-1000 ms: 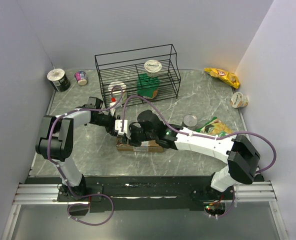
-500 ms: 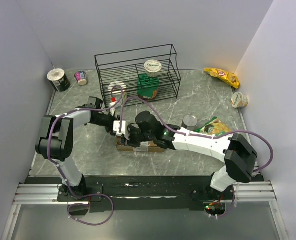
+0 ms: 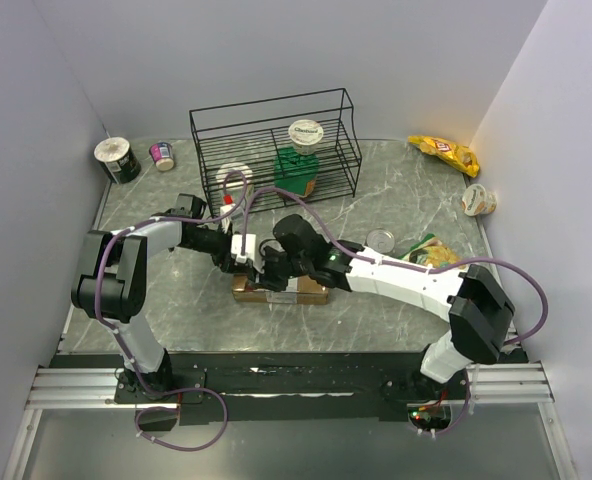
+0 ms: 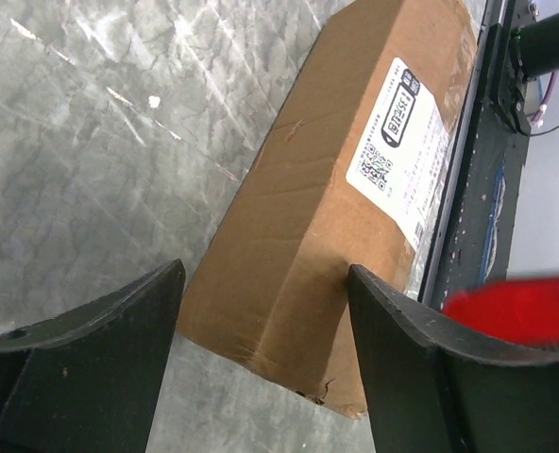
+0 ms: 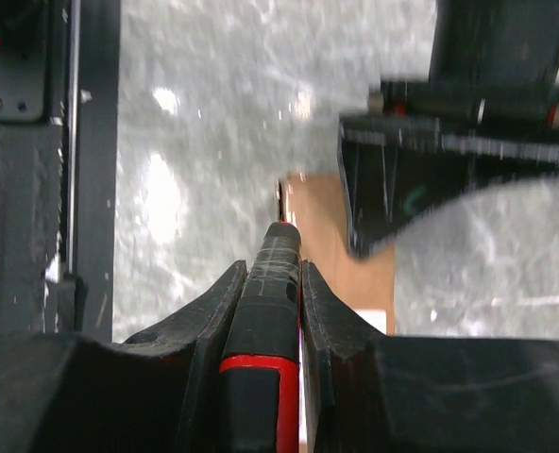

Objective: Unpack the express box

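Note:
The express box (image 3: 286,291) is a long brown carton lying flat at the table's middle, its white label up. In the left wrist view the box (image 4: 336,189) runs away from the camera, and my left gripper (image 4: 262,276) is open with its jaws straddling the near end. My left gripper (image 3: 238,250) sits at the box's left end in the top view. My right gripper (image 5: 272,272) is shut on a black-and-red cutter (image 5: 278,283), whose tip points at the box's edge (image 5: 336,250). My right gripper (image 3: 268,268) hovers over the box's left part, close to the left gripper.
A black wire rack (image 3: 276,145) stands at the back with a green lidded tub (image 3: 298,170) in it. A cup (image 3: 116,158) and a small pink pot (image 3: 162,154) are back left. A yellow bag (image 3: 444,150), a bowl (image 3: 479,200), a tin (image 3: 380,241) and a green bag (image 3: 431,255) lie right.
My right gripper with the cutter has shifted slightly down over the box's left end. The left gripper and the box have hardly moved.

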`<state>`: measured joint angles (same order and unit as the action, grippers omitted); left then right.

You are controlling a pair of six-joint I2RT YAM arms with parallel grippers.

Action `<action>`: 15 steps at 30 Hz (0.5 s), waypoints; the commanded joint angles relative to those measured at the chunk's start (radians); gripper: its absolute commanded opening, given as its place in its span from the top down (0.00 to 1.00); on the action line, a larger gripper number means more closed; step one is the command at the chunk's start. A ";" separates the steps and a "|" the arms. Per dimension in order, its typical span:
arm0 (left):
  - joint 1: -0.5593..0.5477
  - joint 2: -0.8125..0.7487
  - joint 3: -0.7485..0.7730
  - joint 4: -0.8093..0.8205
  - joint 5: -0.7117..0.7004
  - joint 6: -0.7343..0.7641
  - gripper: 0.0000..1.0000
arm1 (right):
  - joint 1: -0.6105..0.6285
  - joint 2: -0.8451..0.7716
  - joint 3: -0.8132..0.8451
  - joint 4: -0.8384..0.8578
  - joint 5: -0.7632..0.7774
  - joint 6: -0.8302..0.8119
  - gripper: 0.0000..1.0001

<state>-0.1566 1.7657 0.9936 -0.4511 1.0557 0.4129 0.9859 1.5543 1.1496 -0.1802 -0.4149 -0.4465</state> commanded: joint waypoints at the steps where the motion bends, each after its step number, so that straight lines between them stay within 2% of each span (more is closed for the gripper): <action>1: 0.006 0.008 -0.010 -0.021 -0.079 0.118 0.26 | -0.026 -0.046 0.018 -0.076 -0.018 -0.015 1.00; 7: 0.005 0.008 -0.007 -0.029 -0.079 0.130 0.28 | -0.032 -0.077 -0.008 -0.093 -0.018 -0.024 1.00; 15: 0.005 0.015 -0.003 -0.043 -0.085 0.151 0.29 | -0.065 -0.137 -0.014 -0.195 -0.024 -0.054 1.00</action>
<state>-0.1562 1.7657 0.9936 -0.4847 1.0767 0.4637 0.9539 1.4998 1.1439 -0.2920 -0.4362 -0.4740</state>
